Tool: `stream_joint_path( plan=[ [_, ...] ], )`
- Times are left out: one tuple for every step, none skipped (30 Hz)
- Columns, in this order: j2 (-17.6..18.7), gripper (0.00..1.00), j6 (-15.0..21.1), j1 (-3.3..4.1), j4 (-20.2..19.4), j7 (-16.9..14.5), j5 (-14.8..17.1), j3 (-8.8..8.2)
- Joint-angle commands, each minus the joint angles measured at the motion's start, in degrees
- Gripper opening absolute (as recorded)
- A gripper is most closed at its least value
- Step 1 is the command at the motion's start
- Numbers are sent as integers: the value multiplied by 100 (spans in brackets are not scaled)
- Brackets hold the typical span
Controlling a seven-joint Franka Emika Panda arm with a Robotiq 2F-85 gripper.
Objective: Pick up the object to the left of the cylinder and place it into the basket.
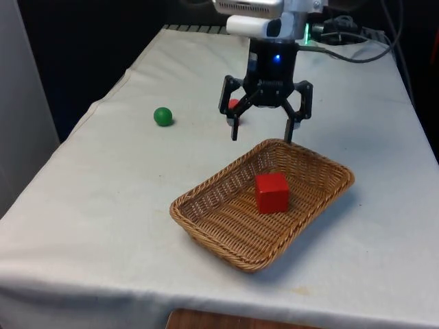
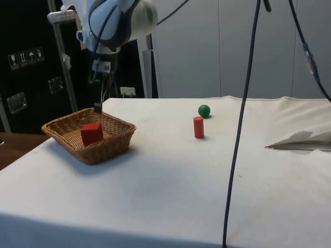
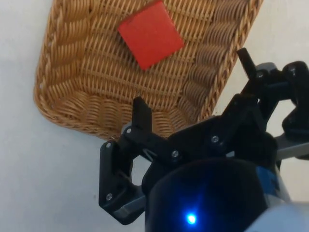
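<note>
Progress: red wooden cube [image 1: 271,192] lies inside the woven wicker basket [image 1: 206,218] | black two-finger hand [image 1: 263,134] open, empty, above basket's far rim | red cylinder [image 2: 198,127], green ball [image 1: 162,116] on desk | placing looks done.

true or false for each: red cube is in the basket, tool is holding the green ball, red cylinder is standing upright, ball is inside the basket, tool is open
1. The red cube lies in the basket. True.
2. The tool holds the green ball. False: the tool is empty and the ball sits on the white cloth.
3. The red cylinder stands upright. True.
4. The ball is inside the basket. False: it rests on the cloth, apart from the basket.
5. The tool is open. True, over the basket's far rim.
</note>
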Motion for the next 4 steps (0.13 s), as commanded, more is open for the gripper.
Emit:
stream_joint_path(
  plan=[
    [0, 100, -126, 6, 17, 6, -40, -23],
    [-6, 100, -183, 6, 23, 0, -46, -34],
    [-11, 100, -235, 11, 34, -6, -46, -46],
    [0, 100, -166, 0, 40, -17, 0, -23]
  ],
)
